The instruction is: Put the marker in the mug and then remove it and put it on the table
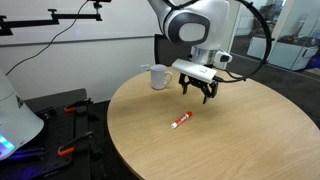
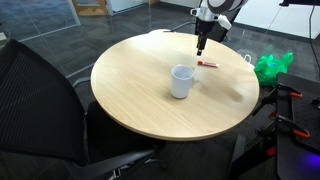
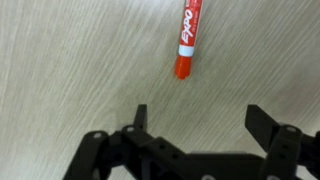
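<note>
Gripper (image 1: 205, 98) fingers spread wide, nothing between them. It hangs above the table (image 1: 235, 135), clear of the surface. Wrist view: both fingertips (image 3: 140, 115) show with bare wood grain in the gap. The marker (image 3: 187, 40) lies flat on the table beyond the fingertips, untouched; in both exterior views it sits near the gripper (image 2: 201, 45). The mug (image 1: 158, 76) stands upright, well apart from the marker (image 1: 181, 121).
</note>
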You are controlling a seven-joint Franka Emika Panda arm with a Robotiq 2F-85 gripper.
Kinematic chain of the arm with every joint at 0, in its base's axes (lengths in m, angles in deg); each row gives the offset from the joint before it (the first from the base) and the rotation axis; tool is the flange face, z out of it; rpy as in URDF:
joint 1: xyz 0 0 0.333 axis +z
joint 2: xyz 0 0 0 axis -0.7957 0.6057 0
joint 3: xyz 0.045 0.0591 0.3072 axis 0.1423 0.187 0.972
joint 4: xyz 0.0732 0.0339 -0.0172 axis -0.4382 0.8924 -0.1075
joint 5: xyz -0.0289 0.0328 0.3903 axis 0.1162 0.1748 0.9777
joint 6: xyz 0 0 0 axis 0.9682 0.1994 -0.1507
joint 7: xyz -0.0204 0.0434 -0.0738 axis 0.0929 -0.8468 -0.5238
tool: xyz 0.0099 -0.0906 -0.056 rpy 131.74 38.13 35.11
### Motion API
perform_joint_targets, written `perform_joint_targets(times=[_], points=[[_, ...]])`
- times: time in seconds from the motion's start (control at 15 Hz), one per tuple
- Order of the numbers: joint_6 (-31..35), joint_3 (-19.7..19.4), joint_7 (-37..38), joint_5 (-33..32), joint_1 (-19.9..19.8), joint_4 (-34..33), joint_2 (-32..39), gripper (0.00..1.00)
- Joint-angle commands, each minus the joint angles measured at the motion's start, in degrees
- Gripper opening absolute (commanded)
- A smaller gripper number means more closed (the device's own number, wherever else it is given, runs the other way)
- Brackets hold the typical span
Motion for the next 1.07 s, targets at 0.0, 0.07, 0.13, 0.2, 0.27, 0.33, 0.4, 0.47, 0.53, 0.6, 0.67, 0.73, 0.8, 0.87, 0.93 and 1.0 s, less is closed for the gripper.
perform_joint_targets(times=[0.0,0.07,0.13,0.2,0.27,0.33,0.4,0.47,0.53,0.6,0.67,0.73,0.8,0.87,0.93,1.0], points=[[5.41,-0.19,5.15,-4.16,1.77,8.68,-7.99,1.0],[7.03,-0.39,6.48,-5.28,2.33,10.61,-9.63,1.0],[8.12,-0.48,7.67,-6.51,2.74,12.2,-11.19,1.0],[9.4,-0.46,9.06,-7.37,3.01,13.92,-12.64,1.0],[10.42,-0.45,10.23,-8.31,3.23,15.42,-14.03,1.0],[11.16,-0.52,11.48,-9.17,3.47,16.78,-15.27,1.0],[11.87,-0.6,12.75,-10.07,3.75,18.25,-16.54,1.0],[9.7,0.9,10.15,-8.72,1.98,13.31,-12.12,1.0],[10.16,0.76,11.05,-9.12,2.31,14.66,-13.38,1.0],[10.33,0.71,11.1,-9.18,2.46,15.59,-14.25,1.0],[10.45,0.7,10.98,-9.11,2.46,16.15,-14.73,1.0],[10.47,0.66,10.97,-9.1,2.47,16.37,-14.93,1.0],[10.48,0.63,10.97,-9.11,2.46,16.42,-14.96,1.0],[10.49,0.63,10.97,-9.11,2.46,16.43,-14.96,1.0],[10.49,0.63,10.97,-9.11,2.46,16.43,-14.96,1.0],[10.5,0.63,10.97,-9.11,2.46,16.44,-14.96,1.0]])
